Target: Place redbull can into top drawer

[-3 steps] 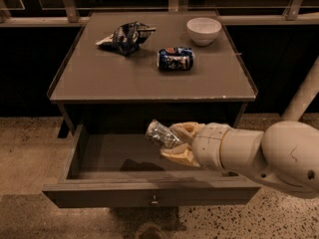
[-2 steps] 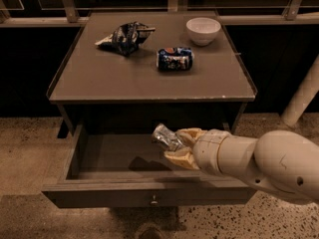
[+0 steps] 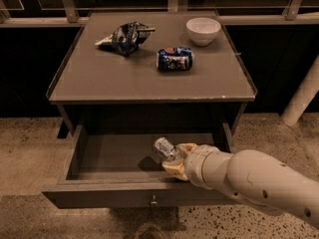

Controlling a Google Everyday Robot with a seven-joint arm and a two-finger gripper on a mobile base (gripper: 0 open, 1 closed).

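Note:
The top drawer [image 3: 99, 195] is pulled open below the tabletop, with its flat front panel and small round knob toward me. My gripper [image 3: 175, 159] reaches in from the right over the drawer's right half and is shut on the redbull can [image 3: 165, 149]. The slim silver can lies tilted between the fingers, its top end pointing up and left, low inside the drawer cavity. Whether the can touches the drawer floor cannot be told.
On the cabinet top [image 3: 149, 78] lie a dark blue can [image 3: 175, 59] on its side, a dark blue and white snack bag [image 3: 124, 36] and a white bowl [image 3: 203, 30]. A white post [image 3: 301, 98] stands at the right. Speckled floor surrounds the cabinet.
My gripper with the can has moved lower and a little right, deeper into the open drawer. The items on top have not moved.

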